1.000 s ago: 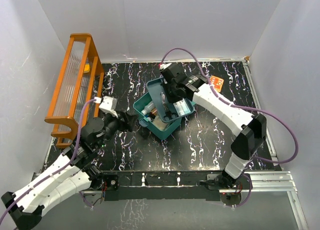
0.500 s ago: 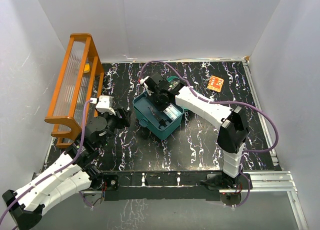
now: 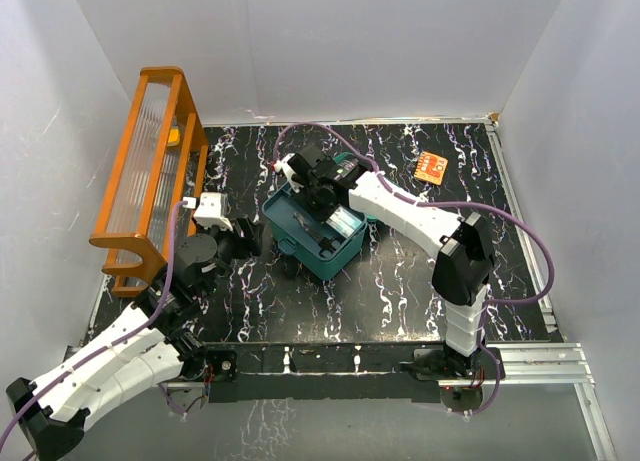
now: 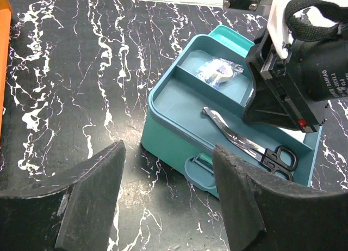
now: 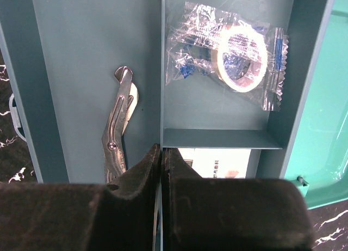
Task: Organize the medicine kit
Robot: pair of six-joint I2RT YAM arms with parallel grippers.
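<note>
The teal medicine kit (image 3: 285, 226) stands open mid-table, its three-compartment tray (image 4: 185, 98) seated in the box. Scissors (image 5: 119, 126) lie in the long compartment. A bagged tape roll (image 5: 239, 57) fills one small compartment and a white packet (image 5: 217, 161) the other. My right gripper (image 5: 162, 153) is shut on the tray's divider wall, one finger on each side. The right gripper (image 3: 322, 196) hangs tilted over the tray. My left gripper (image 4: 168, 175) is open and holds nothing, high over the table just in front of the box's latch (image 4: 198, 166).
An orange wooden rack (image 3: 150, 171) stands along the left wall, close behind the left arm. A small orange packet (image 3: 432, 167) lies at the back right of the black marbled table (image 3: 400, 271). White walls close in three sides.
The right gripper brought the tray down from a tilted, raised position and set it level in the box. The left gripper opened slightly and drew back a little.
</note>
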